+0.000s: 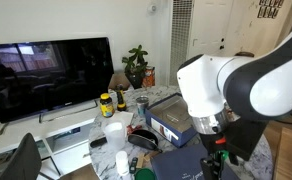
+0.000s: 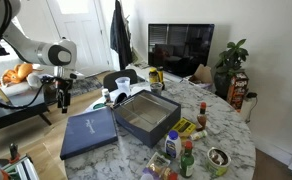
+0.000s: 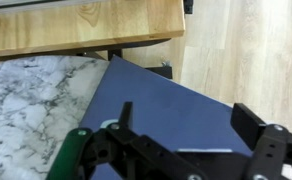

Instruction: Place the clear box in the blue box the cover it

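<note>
Right now my pincer [image 3: 186, 112] hangs over the cover [image 2: 89, 133] with its jaws wide apart and nothing between them. The cover lies flat on the marble table [image 3: 26, 110], just beside the blue box [image 2: 146, 118]. That box stands open, so the covering is not yet done. Whether the clear box already sits inside, I cannot tell; if it does, I judge only the cover remains.
</note>
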### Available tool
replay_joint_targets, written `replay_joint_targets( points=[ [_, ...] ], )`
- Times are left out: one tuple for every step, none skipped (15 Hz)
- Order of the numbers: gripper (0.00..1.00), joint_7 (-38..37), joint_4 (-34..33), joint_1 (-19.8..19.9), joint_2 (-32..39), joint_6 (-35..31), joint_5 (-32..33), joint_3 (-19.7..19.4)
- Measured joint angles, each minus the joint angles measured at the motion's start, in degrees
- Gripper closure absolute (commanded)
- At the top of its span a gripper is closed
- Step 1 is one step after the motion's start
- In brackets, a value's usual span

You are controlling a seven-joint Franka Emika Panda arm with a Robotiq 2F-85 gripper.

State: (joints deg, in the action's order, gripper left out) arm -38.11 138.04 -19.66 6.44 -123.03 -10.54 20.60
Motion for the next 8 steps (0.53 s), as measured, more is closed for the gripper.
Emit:
replay_joint_targets(
  points=[
    [0.0, 0.0, 0.5, -0.6, 2.0, -3.6, -0.2, 0.1],
    [0.0, 0.0, 0.8, -1.3, 3.8, -6.7, -0.2, 0.3],
    [0.0, -0.3, 0.8, -2.1, 5.7, -9.5, -0.1, 0.3],
    [0.0, -1.1, 0.8, -3.1, 7.4, -12.0, 0.4, 0.3],
    [0.0, -2.3, 0.7, -4.2, 9.0, -14.0, 1.2, 0.3],
    [0.0, -3.9, 0.6, -5.6, 10.5, -15.7, 2.7, 0.2],
    [0.0, -6.0, 0.3, -7.2, 11.9, -16.9, 4.8, -0.1],
    [0.0, -8.0, -0.1, -8.8, 13.1, -17.7, 7.1, -0.5]
  ],
)
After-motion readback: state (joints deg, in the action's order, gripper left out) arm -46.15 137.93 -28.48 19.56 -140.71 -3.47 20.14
